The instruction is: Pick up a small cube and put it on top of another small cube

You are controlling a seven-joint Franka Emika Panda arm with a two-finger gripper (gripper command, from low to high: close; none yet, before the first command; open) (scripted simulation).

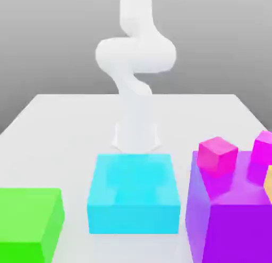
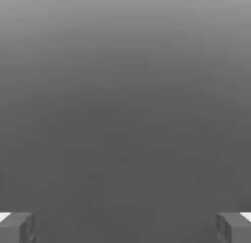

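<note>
I see tool (image 2: pixel 125 227) spread wide, nothing between fingertips (image 2: pixel 17 227). White arm (image 1: pixel 133 70) upright at counter (image 1: pixel 64 113) far side. Magenta small cube (image 1: pixel 217 154) sits on purple block (image 1: pixel 234 214); second magenta cube (image 1: pixel 263 147) beside it. Cyan block (image 1: pixel 134 193) centre, green block (image 1: pixel 29 222) at exterior view's left.

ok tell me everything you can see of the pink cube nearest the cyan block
The pink cube is small, solid magenta, smooth and plastic-looking, with a lighter top face. It sits upright, turned slightly, on the top of the large purple block near that block's back corner on the exterior view's left. Nothing else touches it; a second pink cube stands apart.
</note>
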